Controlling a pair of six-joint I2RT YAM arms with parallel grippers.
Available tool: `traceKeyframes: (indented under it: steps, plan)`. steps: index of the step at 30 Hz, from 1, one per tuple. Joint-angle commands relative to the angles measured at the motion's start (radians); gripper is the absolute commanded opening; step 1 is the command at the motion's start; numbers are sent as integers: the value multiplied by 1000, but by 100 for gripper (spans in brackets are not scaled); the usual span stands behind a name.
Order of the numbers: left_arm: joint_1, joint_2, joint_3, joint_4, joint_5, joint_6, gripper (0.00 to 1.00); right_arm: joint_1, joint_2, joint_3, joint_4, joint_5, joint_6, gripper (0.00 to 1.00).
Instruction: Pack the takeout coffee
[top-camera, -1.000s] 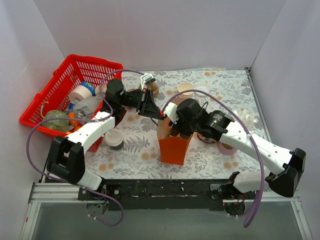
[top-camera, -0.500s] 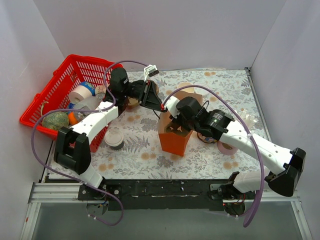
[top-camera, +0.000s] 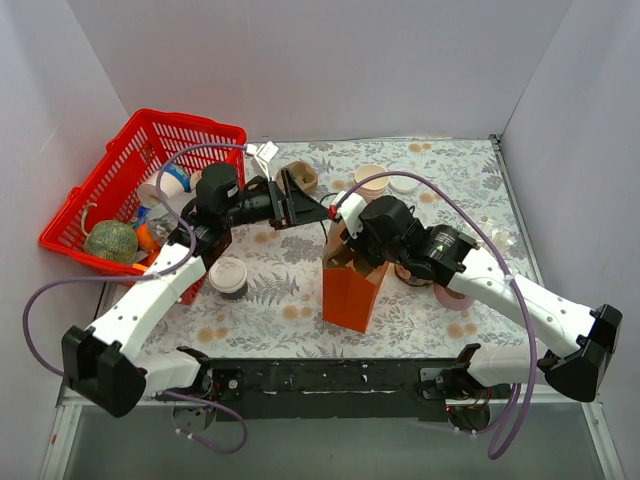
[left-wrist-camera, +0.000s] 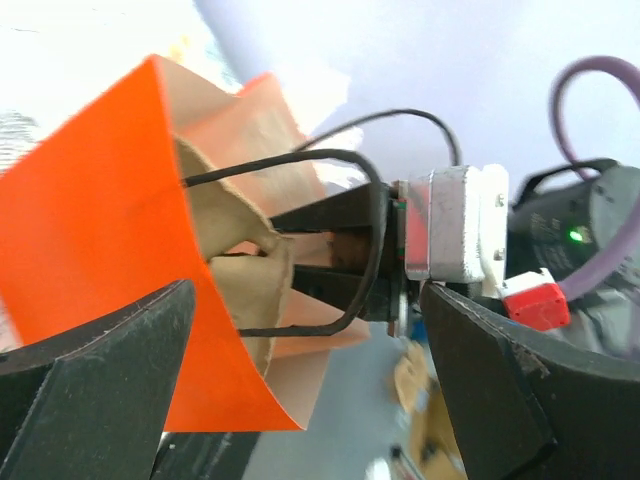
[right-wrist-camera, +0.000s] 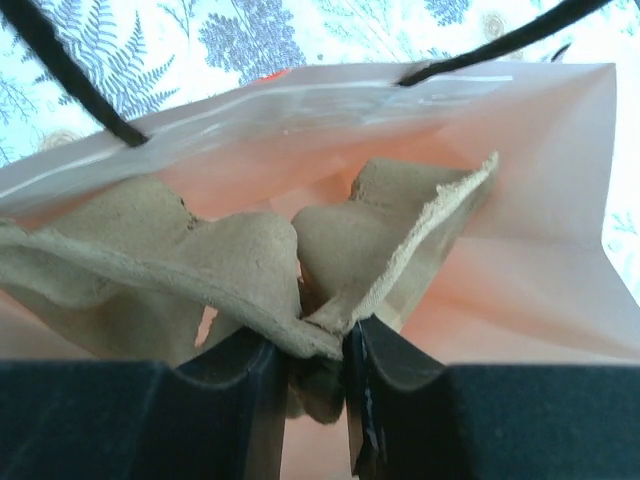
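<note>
Takeout coffee (top-camera: 228, 276): cream-and-dark paper cup, white lid on, upright on table (top-camera: 270, 312), left side.

Your left fingers (left-wrist-camera: 100, 370), shut a second ago, now stand wide apart. The wrist behind them sits farther back from the orange bag (top-camera: 350, 295), toward the left edge of the tabletop. Your left arm lies differently too: its elbow, raised over the near-left part of the tabletop before, is now stretched low toward the near-left corner. The bag, which leaned toward the far-left corner, now stands more upright and a touch closer to the near edge. Your right fingers (right-wrist-camera: 220, 400) are a little narrower than before on the pulp tray (right-wrist-camera: 130, 250) inside the bag.
</note>
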Motion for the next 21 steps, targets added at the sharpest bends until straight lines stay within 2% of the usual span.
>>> traceKeyframes:
  steps: [1,2,9,16,18,19,21]
  plan:
    - [-144,-142,63,-354,-478,130,98,-10,52,32,-56,-4,51,26]
    - [-171,-154,63,-393,-613,121,98,-9,55,34,-65,-7,54,26]
    - [-333,-187,-8,-462,-758,-3,97,-12,89,62,-114,42,71,25]
    - [-398,-187,10,-436,-734,9,91,-14,99,108,-157,71,143,26]
    - [-410,-165,18,-444,-714,20,84,-15,104,117,-167,71,148,26]
    - [-419,-156,20,-452,-722,24,77,-15,106,121,-167,70,152,25]
    - [-421,-122,26,-488,-745,24,74,-15,106,124,-170,70,155,26]
